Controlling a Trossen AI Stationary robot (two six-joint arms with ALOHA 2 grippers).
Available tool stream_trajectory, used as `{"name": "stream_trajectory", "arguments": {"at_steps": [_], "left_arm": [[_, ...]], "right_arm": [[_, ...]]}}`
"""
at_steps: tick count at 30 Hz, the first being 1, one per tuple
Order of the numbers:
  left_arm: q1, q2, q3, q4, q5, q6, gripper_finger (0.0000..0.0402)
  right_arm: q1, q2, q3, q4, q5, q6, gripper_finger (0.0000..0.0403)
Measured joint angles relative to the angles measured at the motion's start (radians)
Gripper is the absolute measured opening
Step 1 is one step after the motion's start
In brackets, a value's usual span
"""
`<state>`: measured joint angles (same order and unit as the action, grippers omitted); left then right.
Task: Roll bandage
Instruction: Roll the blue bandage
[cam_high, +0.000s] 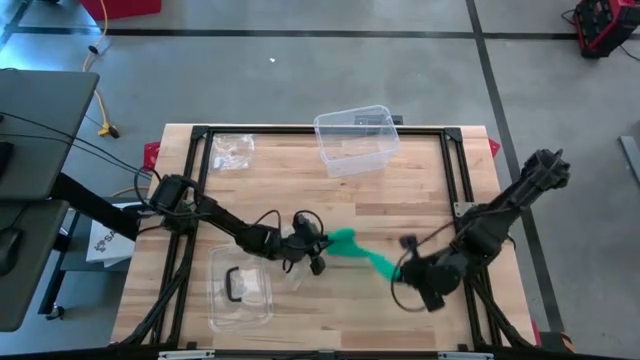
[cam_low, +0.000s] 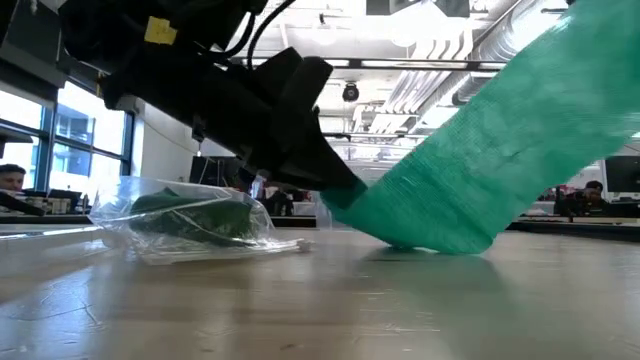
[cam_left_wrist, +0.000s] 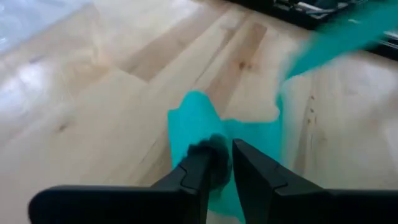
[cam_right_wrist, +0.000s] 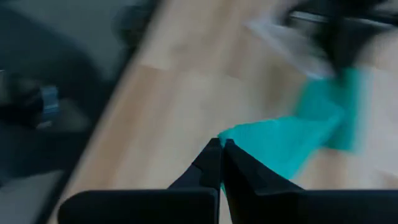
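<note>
The robot has two arms, both black. Each arm is built from thick round links with bulky joints, and thin black cables run along the left arm (cam_high: 215, 215). In the low view, a small yellow label (cam_low: 159, 30) sits on the dark housing. The left pincer (cam_left_wrist: 222, 167) has two flat, matte black fingers with angled tips. The right pincer (cam_right_wrist: 221, 146) has the same black, wedge-shaped fingers.

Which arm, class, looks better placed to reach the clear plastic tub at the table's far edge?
Probably neither, for now. The tub stands unobstructed, but the left pincer and right pincer both hold the green bandage stretched between them.
</note>
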<state>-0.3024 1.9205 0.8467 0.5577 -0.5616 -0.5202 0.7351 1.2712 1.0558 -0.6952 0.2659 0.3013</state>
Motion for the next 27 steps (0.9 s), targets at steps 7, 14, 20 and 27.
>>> {"name": "stream_trajectory", "arguments": {"at_steps": [7,14,20,27], "left_arm": [[0.029,0.0,0.0,-0.009,-0.281,-0.019,0.001],[0.039,0.013,0.001,0.001,-0.288,-0.051,0.0015],[0.009,0.05,0.002,0.066,-0.305,-0.052,0.0006],[-0.006,0.13,0.002,0.219,-0.314,0.02,0.0005]], "right_arm": [[0.109,0.136,-0.113,0.304,-0.217,0.038,0.0],[0.192,0.384,-0.14,0.472,-0.223,0.176,0.0],[0.199,0.515,-0.102,0.495,-0.329,0.192,0.0041],[0.152,0.424,-0.044,0.272,-0.45,0.161,0.0127]]}}
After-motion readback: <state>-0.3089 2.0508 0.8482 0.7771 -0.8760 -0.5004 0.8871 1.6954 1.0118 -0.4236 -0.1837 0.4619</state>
